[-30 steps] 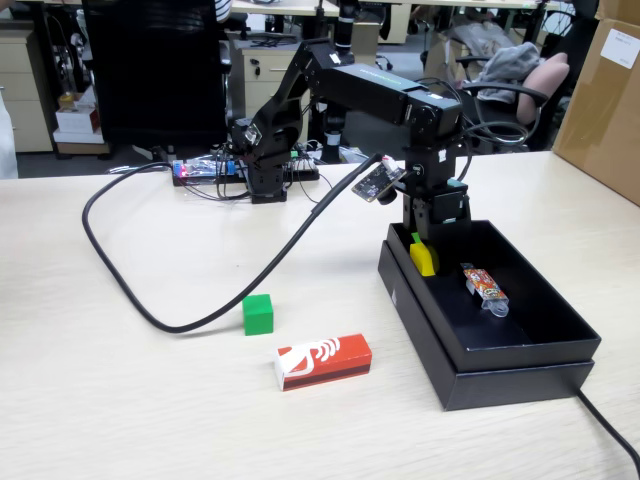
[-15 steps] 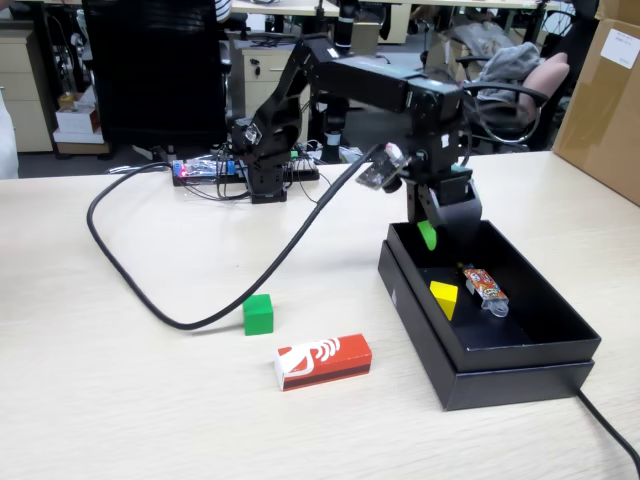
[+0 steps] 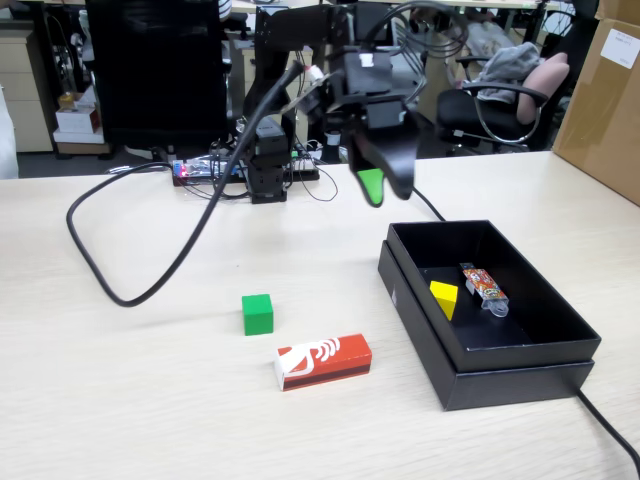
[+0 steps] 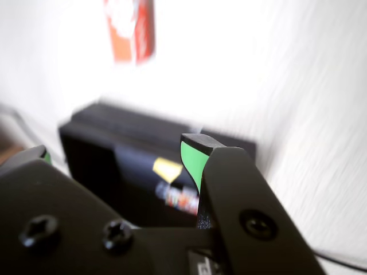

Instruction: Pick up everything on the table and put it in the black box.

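two things of the task lay on the table (image 3: 120,400): the green cube (image 3: 257,313) and, just beside it, the red-and-white carton (image 3: 323,361), both likely light and stiff, the carton best pinched across its narrow sides. the black box (image 3: 520,370) held the yellow cube (image 3: 444,297) and a wrapped candy (image 3: 484,284). the tool (image 3: 378,188) hung empty above the box's far edge, its jaws spread in the wrist view

Table (image 3: 150,400) light beige wood-grain. Green cube (image 3: 257,313) solid bright green. Carton (image 3: 323,361) just right of it, nearer, red with white end and white swirl. Black box (image 3: 520,375) matte black; inside, yellow cube (image 3: 444,298) plain yellow, candy (image 3: 484,285) orange-red patterned wrapper. Gripper (image 3: 376,188) black with green pads.
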